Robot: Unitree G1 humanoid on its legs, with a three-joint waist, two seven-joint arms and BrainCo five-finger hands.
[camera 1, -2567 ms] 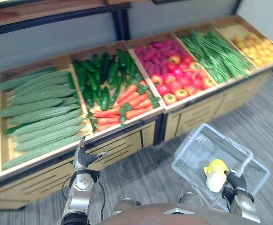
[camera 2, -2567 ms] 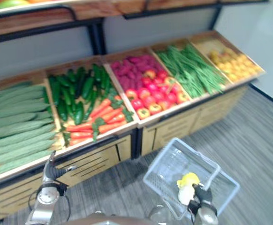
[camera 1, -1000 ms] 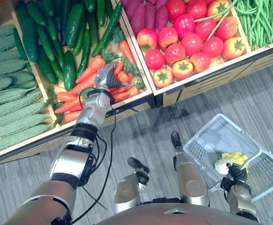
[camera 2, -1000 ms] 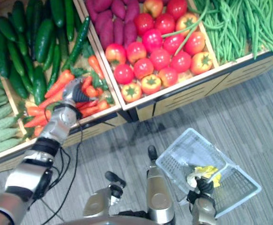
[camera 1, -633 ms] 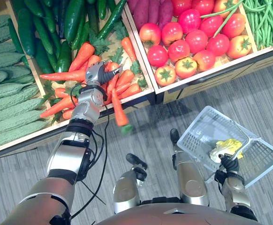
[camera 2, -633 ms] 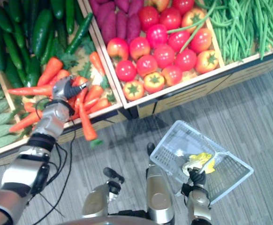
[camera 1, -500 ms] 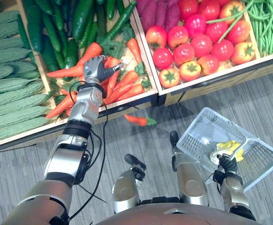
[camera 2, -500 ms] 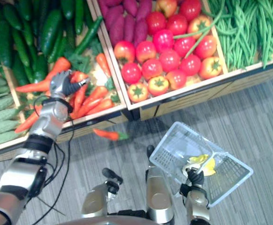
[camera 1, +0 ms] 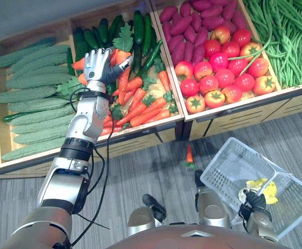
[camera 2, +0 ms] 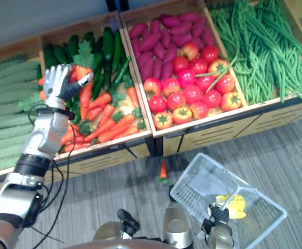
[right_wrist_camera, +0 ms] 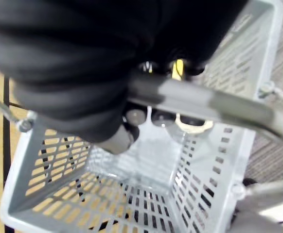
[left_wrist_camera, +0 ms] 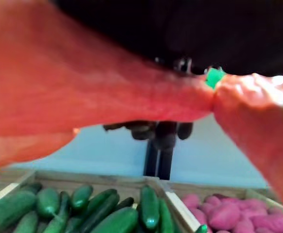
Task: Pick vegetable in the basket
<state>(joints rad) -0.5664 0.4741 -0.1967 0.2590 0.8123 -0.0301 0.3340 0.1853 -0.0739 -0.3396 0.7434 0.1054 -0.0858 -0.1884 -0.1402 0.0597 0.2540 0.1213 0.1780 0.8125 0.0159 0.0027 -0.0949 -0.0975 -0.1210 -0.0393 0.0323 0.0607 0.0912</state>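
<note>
The left robot hand [camera 1: 96, 62] was closed around carrots [left_wrist_camera: 83, 92], raised above the carrot bin [camera 1: 156, 127] and well apart from the basket [camera 1: 229, 166]. The right robot hand [camera 1: 250, 200] gripped the basket handle [right_wrist_camera: 204, 104]. A loose carrot [camera 1: 189, 154] lay on the floor. Risk: the bunched grip could shed a carrot in transit, and the tilted basket could spill.

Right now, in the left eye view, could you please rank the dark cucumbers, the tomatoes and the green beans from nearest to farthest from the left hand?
1. Dark cucumbers, right beside the left hand, which grips carrots.
2. Tomatoes, further to the robot's right.
3. Green beans, further right again.
</note>
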